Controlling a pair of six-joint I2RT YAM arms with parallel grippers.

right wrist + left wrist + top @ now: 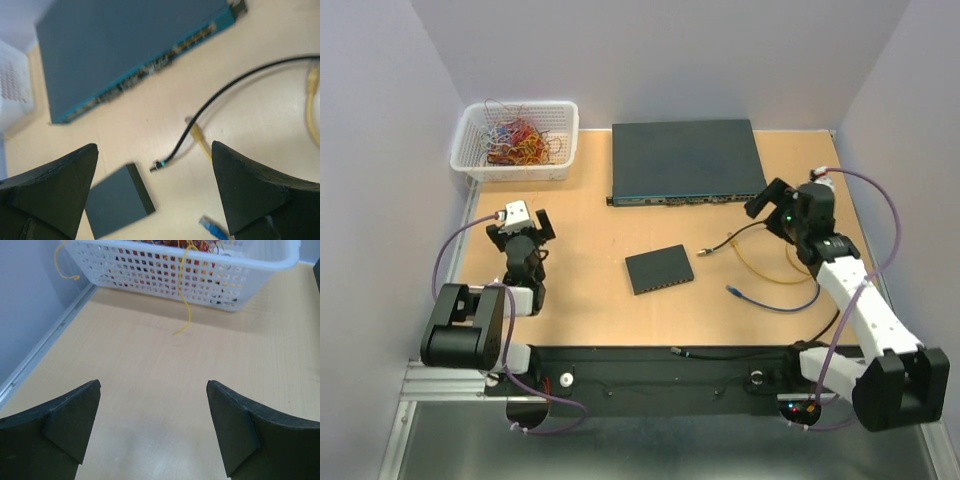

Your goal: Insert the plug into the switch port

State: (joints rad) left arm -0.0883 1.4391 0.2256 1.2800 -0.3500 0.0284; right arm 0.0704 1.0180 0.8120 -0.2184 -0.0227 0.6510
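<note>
- Right gripper (154,150): fingers spread, empty, hovering over the cable ends right of centre. Left gripper (152,385): spread too, empty, near the basket (215,285) at far left.
- Black plug (156,166) lies loose on the table, close to the yellow plug (197,134) and blue plug (212,227). A careless pinch could take the wrong one, or two.
- Switch (125,45) sits far centre with its ports facing near. A plug gripped tilted could jam or nudge it.

A white plastic mesh basket (510,173) sits far left on the light wooden table (585,225), with a large dark flat switch (685,160) to its right. Nearer lies a small dark flat box (659,269); right of it, a thin black cable (728,239), a yellow cable (765,279) and a blue cable (737,292).
</note>
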